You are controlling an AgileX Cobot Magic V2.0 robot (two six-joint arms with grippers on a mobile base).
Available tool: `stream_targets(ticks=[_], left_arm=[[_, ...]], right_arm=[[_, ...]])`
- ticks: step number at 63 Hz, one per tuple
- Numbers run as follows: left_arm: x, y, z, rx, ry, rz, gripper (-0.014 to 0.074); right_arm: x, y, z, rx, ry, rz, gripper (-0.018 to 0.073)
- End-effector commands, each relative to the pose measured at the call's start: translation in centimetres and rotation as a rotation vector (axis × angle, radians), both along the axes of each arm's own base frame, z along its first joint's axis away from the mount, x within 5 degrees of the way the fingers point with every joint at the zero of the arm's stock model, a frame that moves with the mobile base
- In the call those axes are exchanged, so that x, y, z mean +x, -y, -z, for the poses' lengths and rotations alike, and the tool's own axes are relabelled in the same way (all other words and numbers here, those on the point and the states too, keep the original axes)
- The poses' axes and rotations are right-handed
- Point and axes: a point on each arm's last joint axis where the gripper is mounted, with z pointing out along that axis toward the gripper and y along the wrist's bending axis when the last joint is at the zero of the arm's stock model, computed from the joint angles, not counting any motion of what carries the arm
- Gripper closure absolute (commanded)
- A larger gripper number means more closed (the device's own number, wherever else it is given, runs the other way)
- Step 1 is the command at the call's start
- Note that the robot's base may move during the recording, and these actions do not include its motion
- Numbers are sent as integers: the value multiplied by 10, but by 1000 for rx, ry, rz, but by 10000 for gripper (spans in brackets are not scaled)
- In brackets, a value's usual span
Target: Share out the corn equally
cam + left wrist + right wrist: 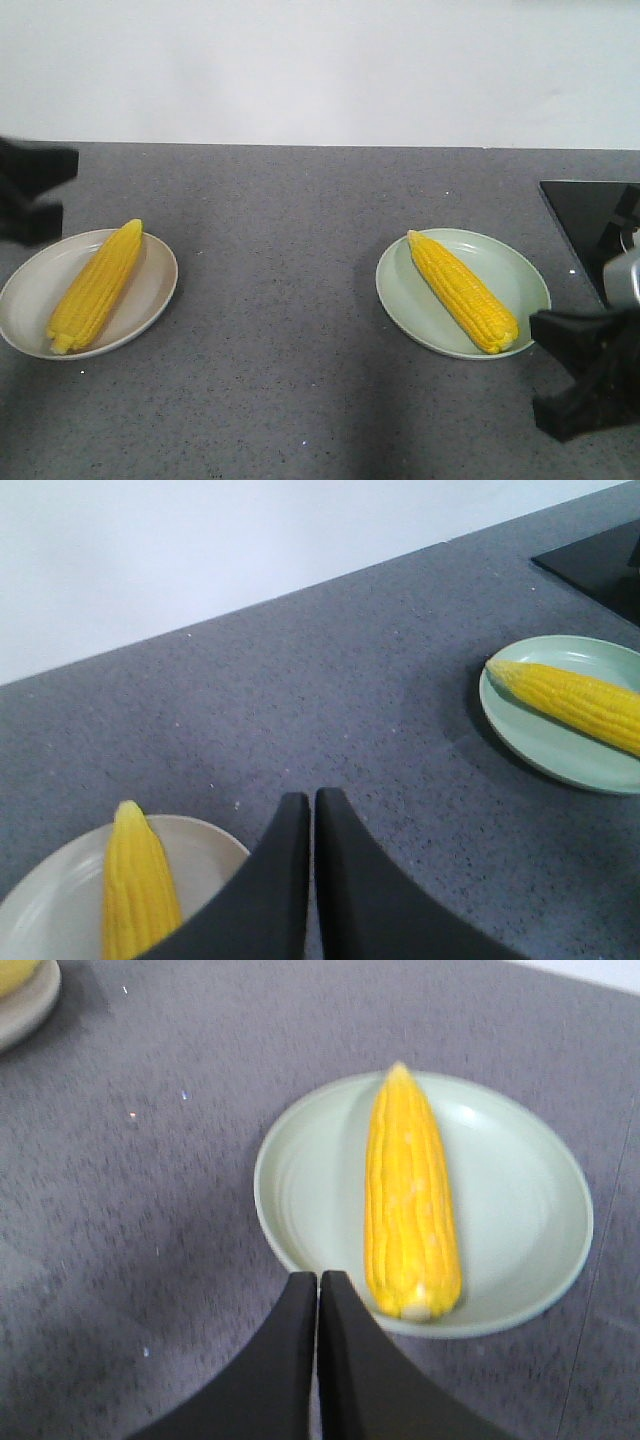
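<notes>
Yellow corn (96, 287) on beige plate (30, 290) | corn (463, 291) on green plate (520, 275) | both jaws closed, empty

Left gripper (312, 810): 2 matte black fingers, broad at the base, curving up and tapering to narrow squared tips; smooth plastic-looking surface, no markings seen. Right gripper (318, 1285): same build, 2 matte black curved fingers with flat inner faces. In the front view the right arm end shows as angular black blocks with a short silver-grey metal section above; the left shows only as dark, blurred blocky shapes.
</notes>
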Motion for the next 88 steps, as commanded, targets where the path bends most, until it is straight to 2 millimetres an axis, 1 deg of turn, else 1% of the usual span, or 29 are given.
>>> stream_targets(ticks=[1, 8, 14, 22, 29, 55, 60, 65, 71, 76, 88], left_arm=[[-9, -6, 21, -84, 109, -67, 604], [-17, -12, 57, -115, 86, -132, 604], [-22, -13, 72, -127, 56, -148, 603], [-23, -13, 86, -110, 11, -147, 603], [-23, -14, 90, -106, -2, -148, 603], [-23, -14, 90, -105, 1, -148, 603], [-24, -14, 90, -80, 12, -142, 603], [-27, -17, 89, -8, 48, -125, 603], [-35, -21, 95, 6, 87, -140, 603], [-44, -27, 103, -47, 138, -198, 603], [-77, -46, 138, -151, 310, -332, 603]], right_arm=[[-6, 5, 2, 29, 103, 35, 567], [-14, 7, 15, 24, 85, 35, 567], [-18, 8, 24, 17, 60, 33, 567], [-20, 8, 32, 8, 26, 28, 567], [-21, 8, 35, 4, 11, 25, 567], [-21, 8, 35, 4, 9, 25, 567], [-21, 8, 35, 4, 9, 25, 567], [-21, 8, 35, 4, 9, 25, 567], [-21, 8, 35, 4, 9, 25, 567], [-21, 8, 35, 4, 9, 25, 567], [-21, 8, 35, 4, 9, 25, 567]])
